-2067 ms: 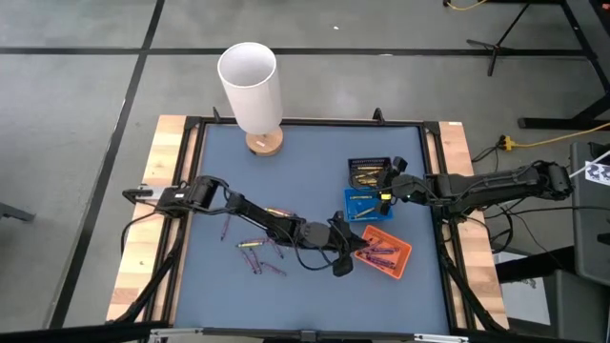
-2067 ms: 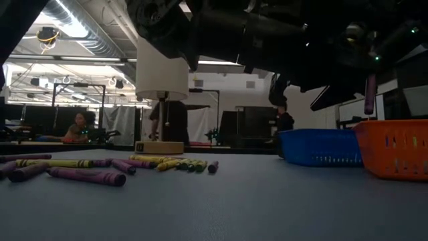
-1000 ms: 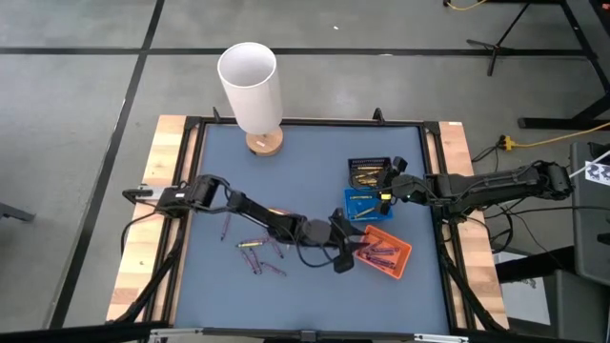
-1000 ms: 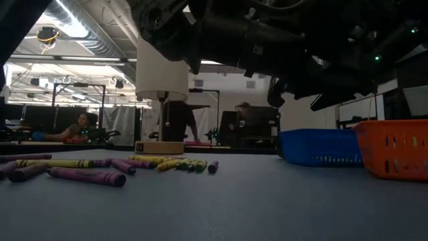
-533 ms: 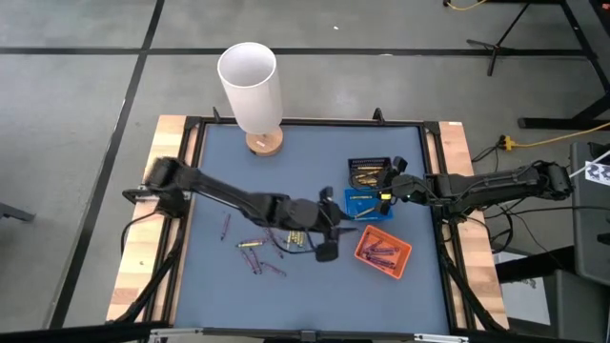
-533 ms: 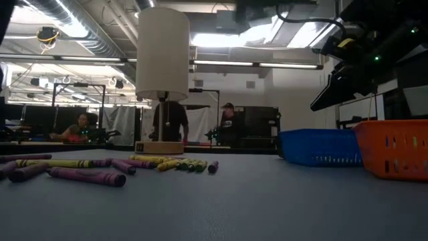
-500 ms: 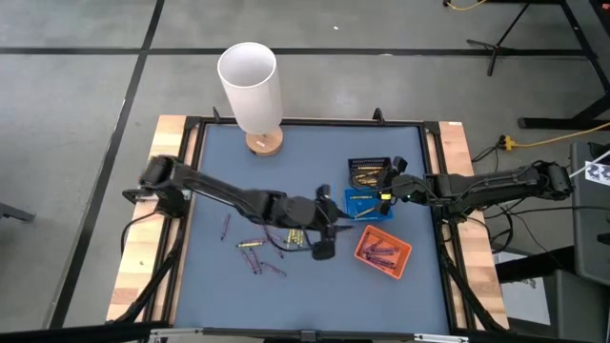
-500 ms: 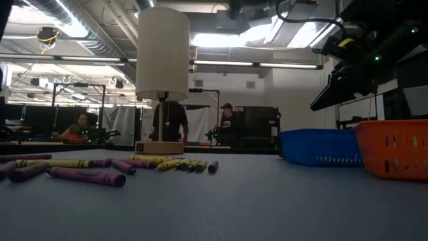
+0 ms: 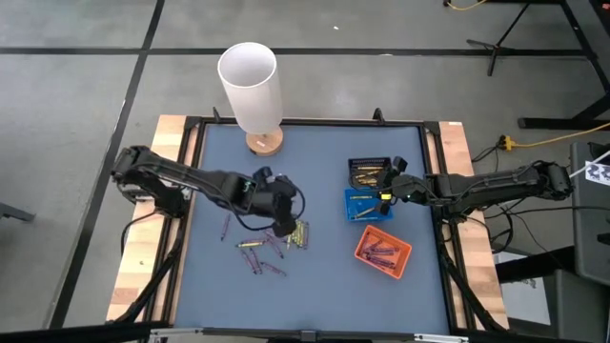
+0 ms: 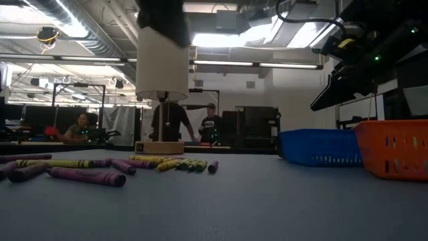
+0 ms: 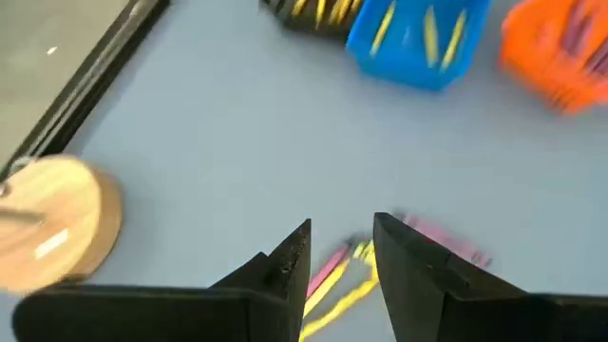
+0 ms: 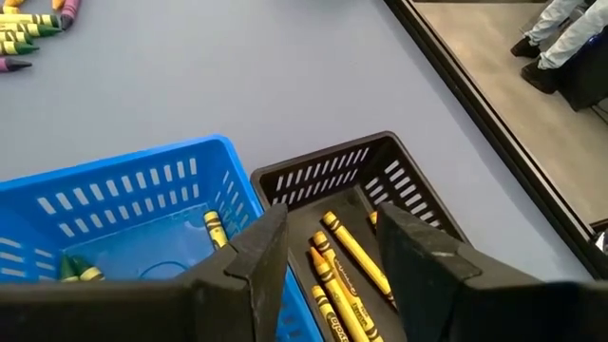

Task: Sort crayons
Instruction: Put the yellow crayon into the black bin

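Yellow and purple crayons (image 9: pixel 270 250) lie scattered at varied angles beneath the open, empty left gripper (image 11: pixel 340 249).

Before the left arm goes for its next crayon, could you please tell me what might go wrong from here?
1. The loose crayons lie bunched, yellow touching purple, so the left gripper's open fingers could pinch two colours or scatter neighbours.
2. The lamp stands near the left arm's path; a wide swing might clip it.
3. The right gripper hovers over the black tray beside the blue tray, so the arms could crowd each other at a drop-off.
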Tool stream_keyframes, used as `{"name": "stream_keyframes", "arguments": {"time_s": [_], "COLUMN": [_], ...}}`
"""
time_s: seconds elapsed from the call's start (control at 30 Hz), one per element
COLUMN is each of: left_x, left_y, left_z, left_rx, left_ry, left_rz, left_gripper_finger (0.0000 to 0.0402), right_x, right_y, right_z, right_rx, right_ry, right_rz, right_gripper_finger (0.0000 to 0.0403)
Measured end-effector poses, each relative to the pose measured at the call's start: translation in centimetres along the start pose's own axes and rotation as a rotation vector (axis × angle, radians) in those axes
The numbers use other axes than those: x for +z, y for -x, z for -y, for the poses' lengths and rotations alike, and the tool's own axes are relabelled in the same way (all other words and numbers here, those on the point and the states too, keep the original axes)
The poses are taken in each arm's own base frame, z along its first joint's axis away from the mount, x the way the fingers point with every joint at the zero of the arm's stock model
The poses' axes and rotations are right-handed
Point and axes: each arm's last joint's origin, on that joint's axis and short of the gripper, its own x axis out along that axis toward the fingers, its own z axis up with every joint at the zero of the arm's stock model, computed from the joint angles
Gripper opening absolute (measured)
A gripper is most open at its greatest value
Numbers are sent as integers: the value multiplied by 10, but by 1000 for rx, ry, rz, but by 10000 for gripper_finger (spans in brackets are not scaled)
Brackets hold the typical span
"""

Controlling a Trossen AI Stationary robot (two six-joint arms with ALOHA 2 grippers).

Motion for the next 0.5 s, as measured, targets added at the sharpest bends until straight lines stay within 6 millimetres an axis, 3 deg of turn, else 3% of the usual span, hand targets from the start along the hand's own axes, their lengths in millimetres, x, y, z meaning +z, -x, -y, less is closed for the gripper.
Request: {"name": "stream_keyframes", "arguments": {"time_s": [0.5], "left_x": [-68], "left_y": [-71], "left_z": [-23], "left_rx": [-28], "left_ry": [-144], "left_rz": [-257], "left_gripper_finger": [101], "right_x": [0], "right_y": [0], "right_z": [0], "right_rx": [0], "right_ry": [-1], "right_rz": [2], "right_gripper_finger": [162]}}
